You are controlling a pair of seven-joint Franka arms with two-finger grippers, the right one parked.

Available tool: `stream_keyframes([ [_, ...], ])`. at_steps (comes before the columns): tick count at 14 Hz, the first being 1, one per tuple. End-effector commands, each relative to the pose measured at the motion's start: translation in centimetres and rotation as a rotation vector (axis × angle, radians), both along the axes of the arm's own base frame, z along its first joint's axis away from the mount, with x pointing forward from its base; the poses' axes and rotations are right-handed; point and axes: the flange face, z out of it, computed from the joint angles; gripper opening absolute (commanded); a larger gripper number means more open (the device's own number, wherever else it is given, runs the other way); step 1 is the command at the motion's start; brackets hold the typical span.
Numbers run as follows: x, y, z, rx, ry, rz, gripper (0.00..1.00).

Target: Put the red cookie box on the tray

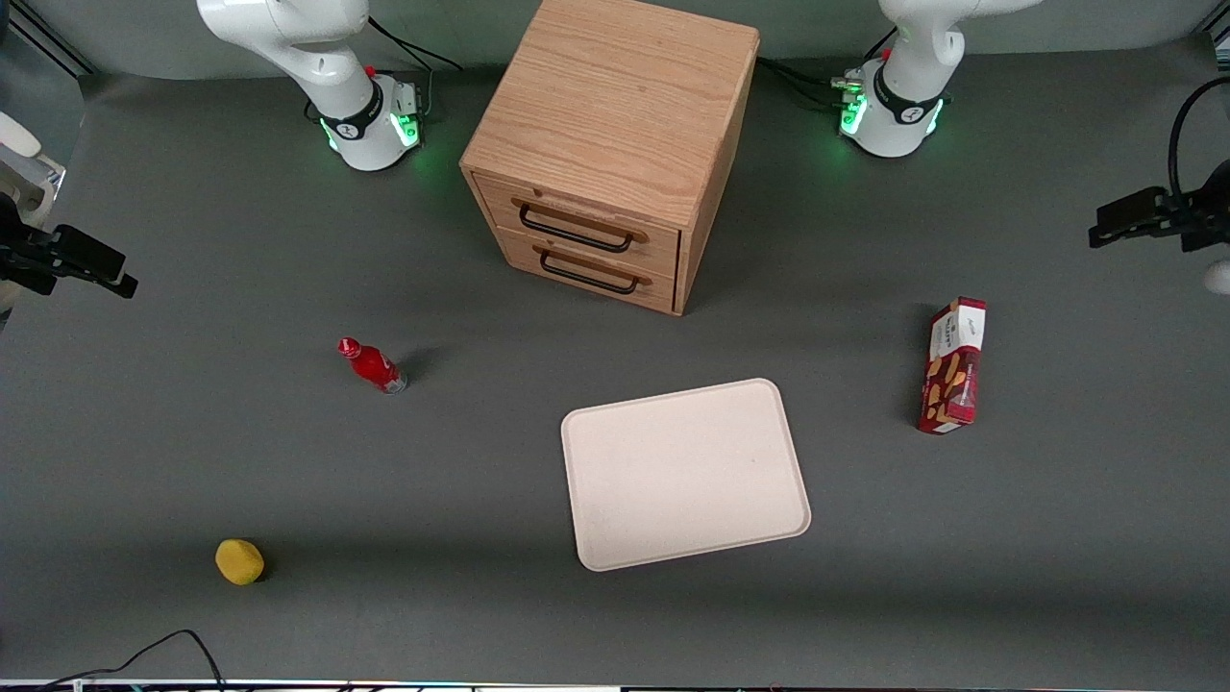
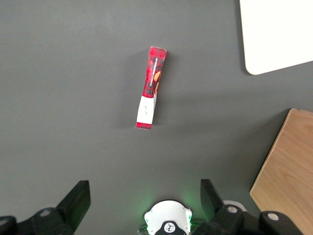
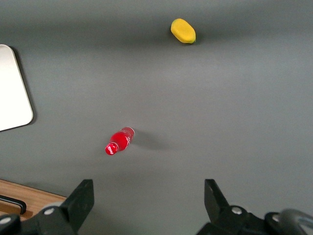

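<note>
The red cookie box [image 1: 953,366] lies on its narrow side on the grey table, toward the working arm's end, its white label end farther from the front camera. In the left wrist view the red cookie box [image 2: 151,88] is seen from above, well apart from the fingers. The cream-white tray [image 1: 684,473] lies flat beside it, nearer the table's middle; one tray corner [image 2: 279,34] shows in the wrist view. My left gripper [image 1: 1119,219] hovers high, farther from the front camera than the box and further out. The gripper [image 2: 144,196] is open with nothing between its fingers.
A wooden two-drawer cabinet [image 1: 615,144] stands farther from the front camera than the tray; its edge [image 2: 288,166] shows in the left wrist view. A small red bottle [image 1: 373,365] and a yellow lump [image 1: 239,561] lie toward the parked arm's end.
</note>
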Motion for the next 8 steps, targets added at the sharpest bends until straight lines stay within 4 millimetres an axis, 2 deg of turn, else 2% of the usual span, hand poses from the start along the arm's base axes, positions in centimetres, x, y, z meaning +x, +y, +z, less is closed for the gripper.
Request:
stream_keyframes([
  [1,1.3,0.0,-9.4,-0.014,0.042,-0.094,1.0],
  [4,1.5,0.2,-20.4,-0.043,0.021,-0.169,1.0],
  [6,1.1,0.9,-25.9,-0.059,-0.025,-0.22,1.0],
  [8,1.0,0.8,-30.1,-0.056,-0.064,-0.223,1.0],
])
